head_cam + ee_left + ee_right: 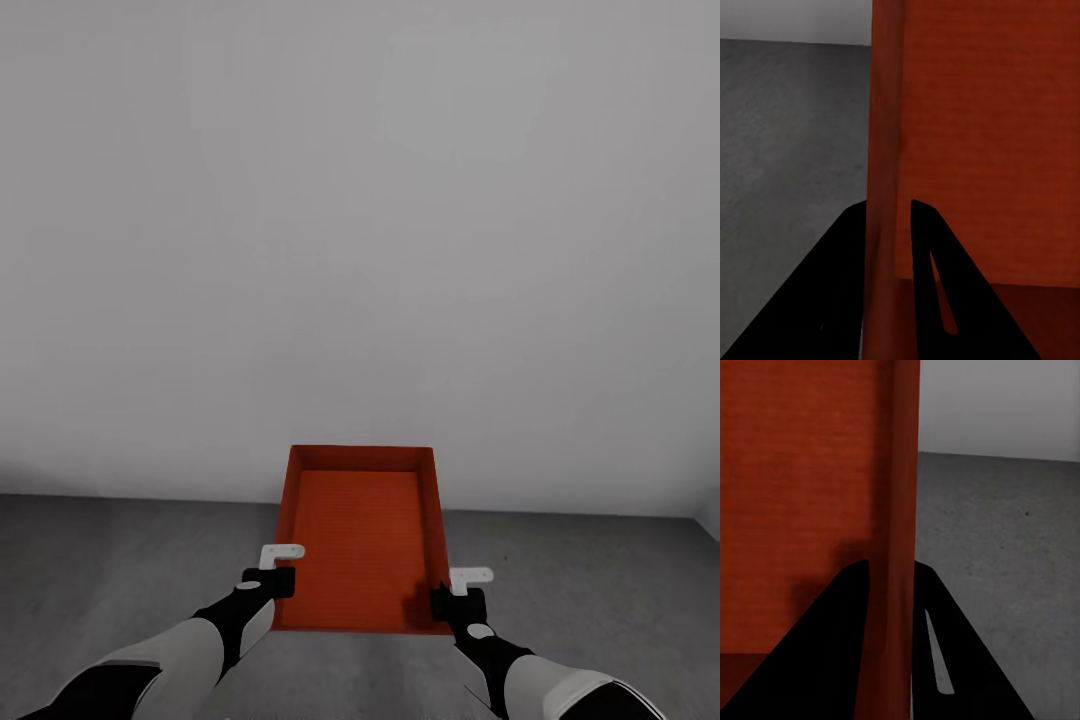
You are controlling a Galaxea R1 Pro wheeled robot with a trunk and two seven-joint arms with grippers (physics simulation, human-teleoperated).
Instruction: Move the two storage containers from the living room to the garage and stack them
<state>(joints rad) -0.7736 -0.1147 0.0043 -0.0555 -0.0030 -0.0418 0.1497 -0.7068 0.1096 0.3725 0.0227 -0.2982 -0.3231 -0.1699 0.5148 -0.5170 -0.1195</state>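
Both white-and-black forearms reach up from the near edge of the head view to one orange-red storage container (360,535), held between them above the dark grey floor (130,560) of the garage, close to a plain white wall (360,220).

At the left, the left end effector (272,580) is clamped on the container's left side wall near its nearest corner; in the left wrist view its two black fingers (840,277) straddle the thin wall, one outside and one inside the box, closed onto it.

At the right, the right end effector (458,600) grips the opposite wall the same way, fingers (832,637) pinched on either side of it.

Between the two end effectors the container hangs level, open side up and empty. It looks light and stiff, but the walls are thin and smooth, so a pinch on the rims could slip; matching holds on opposite walls seem the sensible way to carry it. Whether it touches the floor cannot be told.
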